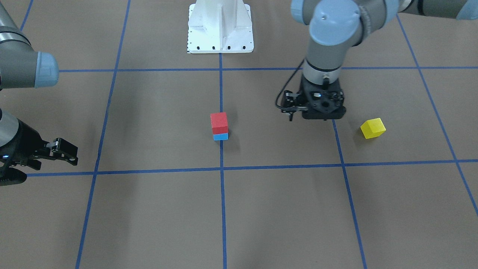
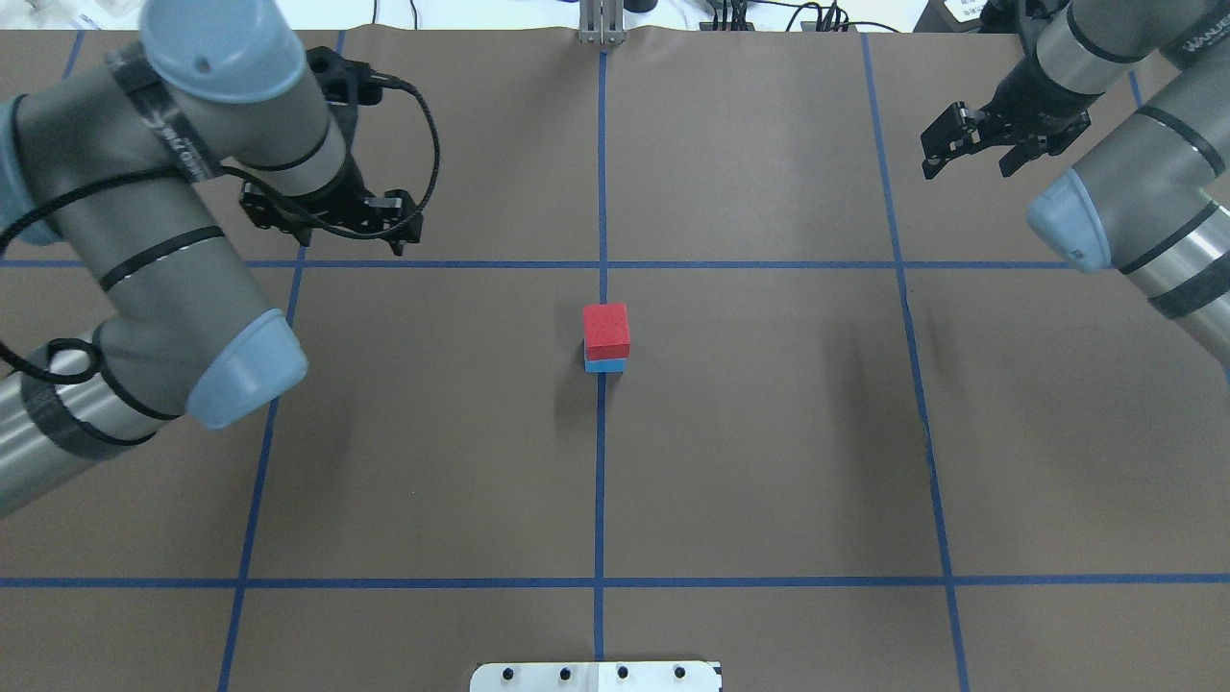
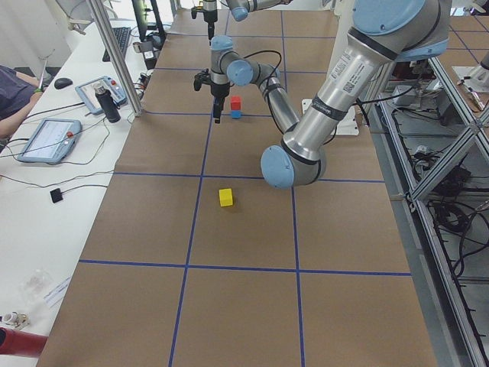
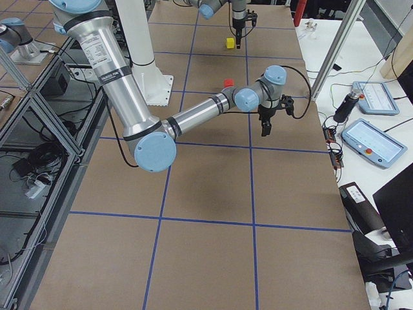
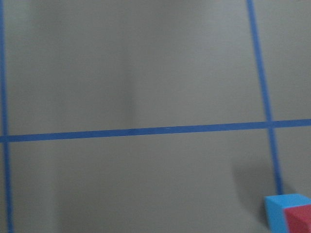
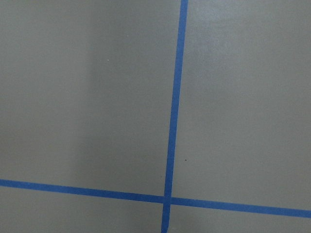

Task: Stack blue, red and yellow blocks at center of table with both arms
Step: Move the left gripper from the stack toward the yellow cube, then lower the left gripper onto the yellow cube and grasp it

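A red block [image 1: 219,122] sits on a blue block [image 1: 220,136] at the table's center; the stack also shows in the overhead view [image 2: 605,330]. The left wrist view catches the blue block [image 5: 278,211] and the red block [image 5: 299,219] in its bottom right corner. A yellow block [image 1: 372,128] lies alone on the table, out toward the robot's left side, and is hidden by the left arm in the overhead view. My left gripper [image 1: 323,114] points down, open and empty, between the stack and the yellow block. My right gripper [image 1: 67,153] is open and empty, far out on the other side.
The robot's white base plate [image 1: 220,37] stands at the table's robot-side edge. Blue tape lines [image 1: 221,168] divide the brown table into squares. Tablets and cables lie on the side bench [image 3: 46,138] past the table's far edge.
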Motion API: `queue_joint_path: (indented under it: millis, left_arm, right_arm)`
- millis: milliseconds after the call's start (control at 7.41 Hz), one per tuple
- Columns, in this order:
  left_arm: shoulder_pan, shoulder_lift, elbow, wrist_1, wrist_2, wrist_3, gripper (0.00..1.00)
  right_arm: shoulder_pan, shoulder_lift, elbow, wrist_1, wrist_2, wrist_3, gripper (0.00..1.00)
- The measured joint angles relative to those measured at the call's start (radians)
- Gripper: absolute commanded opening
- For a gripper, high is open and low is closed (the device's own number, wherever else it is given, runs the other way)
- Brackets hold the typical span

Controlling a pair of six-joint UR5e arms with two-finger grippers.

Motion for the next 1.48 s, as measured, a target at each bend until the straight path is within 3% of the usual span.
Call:
queue_joint_path:
  millis: [540,810,1484]
  left_arm:
    - [-0.057,0.405,-0.012,-0.406,-0.002,0.058,1.00]
    - [-0.057,0.457,0.030,-0.465,-0.001,0.007,1.00]
    - [-0.046,0.434,0.111,-0.476,-0.001,-0.043,1.00]
  right_arm:
    - [0.000,-0.004,0.000,0.000,-0.001,0.003,0.99]
    - [0.000,-0.004,-0.001,0.000,-0.002,0.003,0.99]
    - [-0.001,-0.007,-0.006,0.000,-0.003,0.003,0.99]
